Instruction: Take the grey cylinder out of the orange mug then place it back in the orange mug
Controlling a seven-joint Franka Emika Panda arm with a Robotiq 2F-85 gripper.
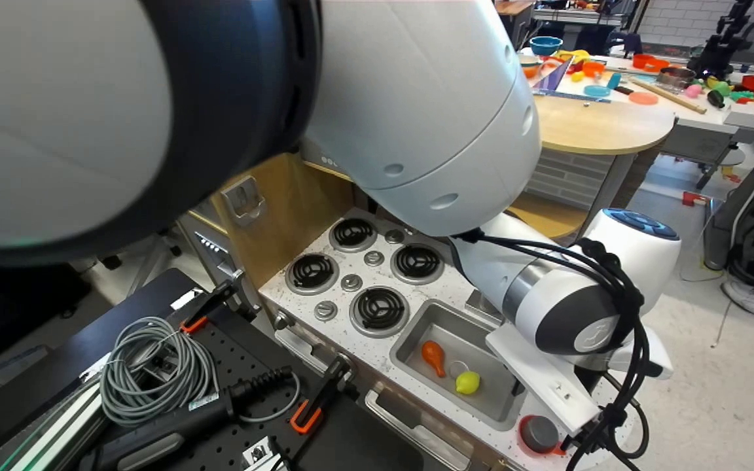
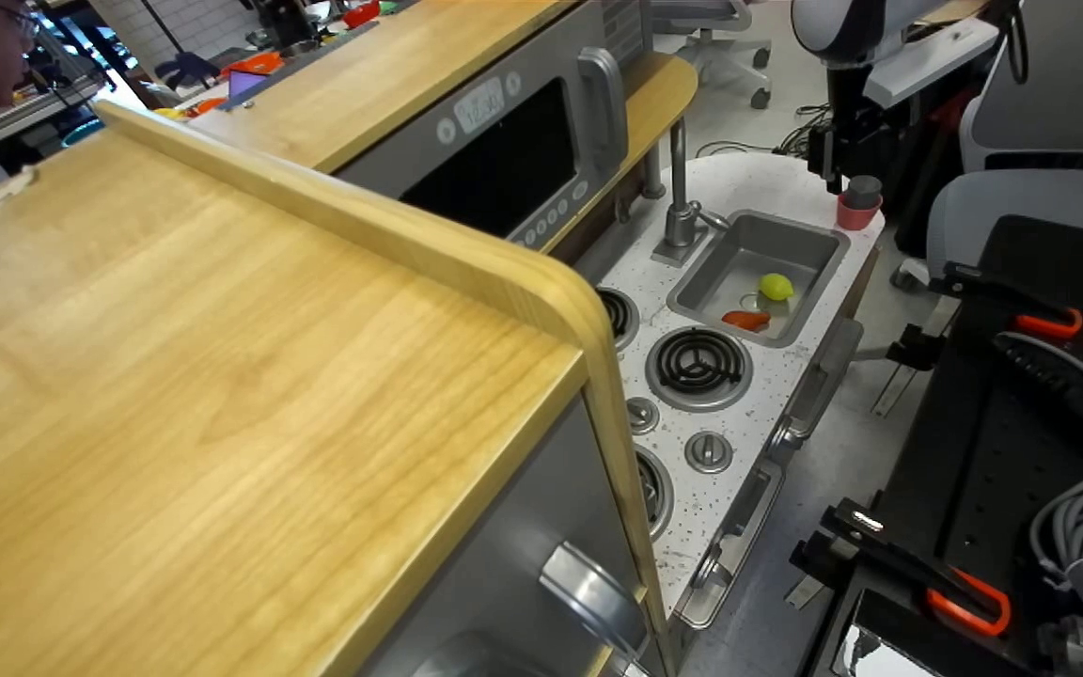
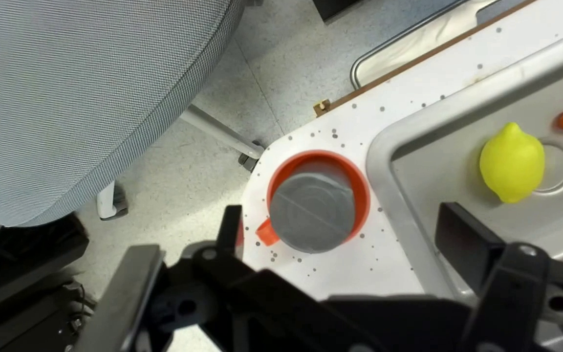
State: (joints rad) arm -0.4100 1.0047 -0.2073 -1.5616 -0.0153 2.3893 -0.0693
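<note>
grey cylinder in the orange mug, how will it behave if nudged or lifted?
Probably stiff: the grey cylinder has an even, round outline. It may rock if nudged, since the wrist view shows a gap beside it inside the orange mug. Likely to roll if laid sideways, being round.

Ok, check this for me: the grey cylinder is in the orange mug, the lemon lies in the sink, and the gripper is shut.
The gripper is not shut but open: the wrist view shows its jaws wide apart. The grey cylinder is in the orange mug, and the lemon lies in the sink.
</note>
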